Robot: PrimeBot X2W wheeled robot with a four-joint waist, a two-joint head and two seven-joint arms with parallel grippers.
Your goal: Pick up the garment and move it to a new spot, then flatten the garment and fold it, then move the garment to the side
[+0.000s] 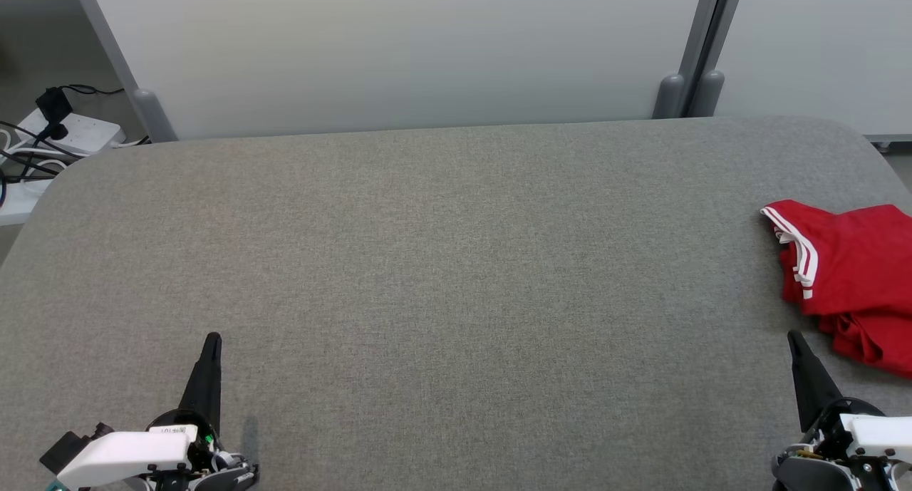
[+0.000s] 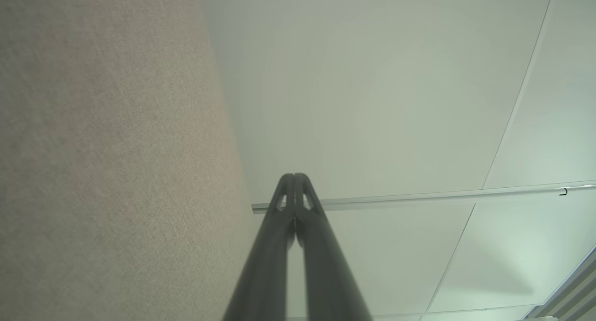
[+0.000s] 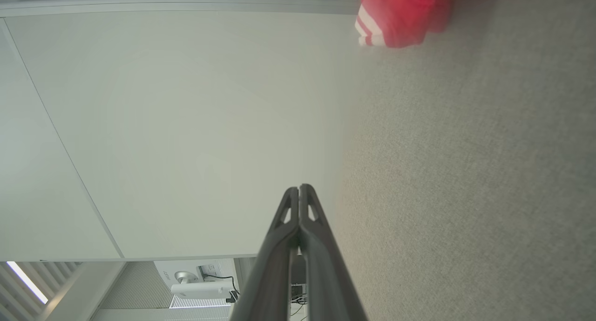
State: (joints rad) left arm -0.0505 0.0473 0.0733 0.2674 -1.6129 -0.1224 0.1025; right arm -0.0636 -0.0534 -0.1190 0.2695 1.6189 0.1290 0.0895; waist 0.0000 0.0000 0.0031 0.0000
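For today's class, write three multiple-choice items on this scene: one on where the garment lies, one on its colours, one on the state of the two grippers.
1. Where on the grey table does the garment lie in the head view?
A. on its right side
B. in the middle
C. at the far left corner

2. What colours is the garment?
A. blue with yellow dots
B. red with white stripes
C. plain black

3. How do the left gripper and the right gripper stand?
A. both wide open
B. both shut on the garment
C. both shut, holding nothing

Answers:
1 A, the cloth lies bunched on the right, just ahead of the right gripper.
2 B, white stripes run along its red hem.
3 C, each wrist view shows the jaws closed with nothing between them.
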